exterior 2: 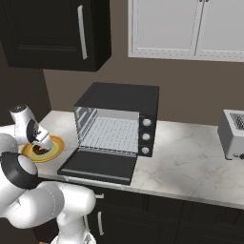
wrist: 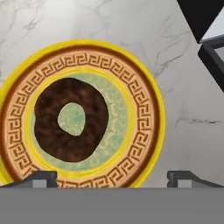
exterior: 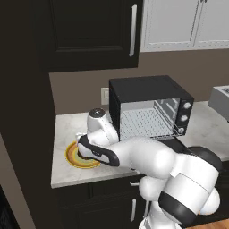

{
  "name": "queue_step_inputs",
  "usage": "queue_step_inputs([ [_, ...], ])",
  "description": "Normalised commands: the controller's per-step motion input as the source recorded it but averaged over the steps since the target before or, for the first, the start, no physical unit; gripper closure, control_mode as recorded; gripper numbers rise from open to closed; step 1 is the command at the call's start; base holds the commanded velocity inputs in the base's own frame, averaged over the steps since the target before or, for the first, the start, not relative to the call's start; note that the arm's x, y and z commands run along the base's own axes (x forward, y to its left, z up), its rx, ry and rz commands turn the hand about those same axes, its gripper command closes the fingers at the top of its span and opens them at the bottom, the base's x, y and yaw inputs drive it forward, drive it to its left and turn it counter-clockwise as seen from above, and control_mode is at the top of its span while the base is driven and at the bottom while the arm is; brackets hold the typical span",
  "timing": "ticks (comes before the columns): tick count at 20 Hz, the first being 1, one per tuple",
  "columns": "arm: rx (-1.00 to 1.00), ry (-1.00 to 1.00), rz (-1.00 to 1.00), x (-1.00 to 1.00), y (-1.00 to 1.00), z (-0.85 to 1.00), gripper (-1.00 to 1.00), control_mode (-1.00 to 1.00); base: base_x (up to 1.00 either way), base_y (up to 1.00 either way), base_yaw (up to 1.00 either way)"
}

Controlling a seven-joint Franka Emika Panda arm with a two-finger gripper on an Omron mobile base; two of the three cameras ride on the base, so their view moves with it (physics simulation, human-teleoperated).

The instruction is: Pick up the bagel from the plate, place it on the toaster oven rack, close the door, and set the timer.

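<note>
The bagel (wrist: 71, 119) lay flat on the plate (wrist: 144, 87), near the middle. It was a dark brown ring, and the plate's pale green showed through its hole. The plate sat on the marble counter (exterior 2: 190, 162), just to the left of the oven (exterior 2: 125, 102).

The gripper (wrist: 112, 177) hung over the plate and pointed down at it. Its 2 fingers (wrist: 41, 178) stood wide apart, 1 at each side of the hand view's bottom edge. They held nothing and did not touch the bagel. In the right base view the hand (exterior 2: 40, 138) was low over the plate (exterior 2: 56, 144), and a bit of the bagel (exterior 2: 40, 151) peeked out under it. In the left base view the arm hid most of the plate (exterior: 70, 154).

The oven door (exterior 2: 97, 166) hung open and lay flat over the counter edge. The rack (exterior 2: 112, 133) sat inside the oven with nothing on it. 3 round knobs (exterior 2: 145, 136) ran down the oven's right side. A grey toaster (exterior 2: 233, 133) stood far off to the right.
</note>
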Motion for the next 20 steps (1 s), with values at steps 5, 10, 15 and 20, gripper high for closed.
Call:
queue_step_inputs([
  [5, -0.01, 0.03, 0.0, 0.15, 0.05, -0.21, -1.0, -1.0, 0.0, 0.0, 0.0],
  [10, -0.02, 0.02, 0.0, 0.18, 0.05, -0.23, -1.0, -1.0, 0.0, 0.0, 0.0],
  [15, -0.02, 0.0, 0.0, 0.02, 0.0, -0.19, -1.0, -1.0, 0.0, 0.0, 0.0],
  [20, -0.01, 0.0, 0.0, 0.07, 0.0, -0.14, -1.0, -1.0, 0.0, 0.0, 0.0],
])
